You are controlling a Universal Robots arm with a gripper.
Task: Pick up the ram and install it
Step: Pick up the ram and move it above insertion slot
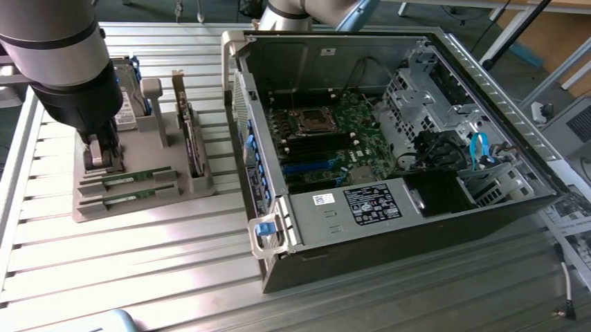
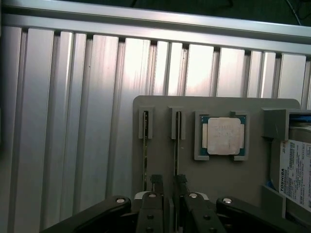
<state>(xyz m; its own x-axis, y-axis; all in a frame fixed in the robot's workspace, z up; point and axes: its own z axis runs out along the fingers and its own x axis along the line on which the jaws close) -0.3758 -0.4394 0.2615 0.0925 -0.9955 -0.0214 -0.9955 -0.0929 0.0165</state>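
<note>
**Pincer [image 2: 168, 187] open over the ram, nothing lifted yet**

We find the jaws slightly open and empty, pointing down at one end of the grey holder [image 2: 218, 174]. From the wrist view, we see the ram [image 1: 126, 178] standing on edge in its slot. It runs out from the gap between the two fingertips and sits closer to one of them than the other. A second stick [image 1: 124, 201] lies parallel in the outermost slot, at the holder's edge. On the ram's other side sit the square processor chip [image 2: 222, 136] and then the hard drive [image 2: 296, 165]. The holder rests on the slatted desk [image 1: 138, 277], to the exterior view's left of the open computer case [image 1: 388, 138].

We judge the work to be at the pick-up step, with the approach made and the grip not yet taken. A clean grasp calls for the stick to be centred between the fingers and for the jaws to be square to its thin faces. It also calls for a straight pull out of the slot so the neighbouring stick is not knocked.
</note>
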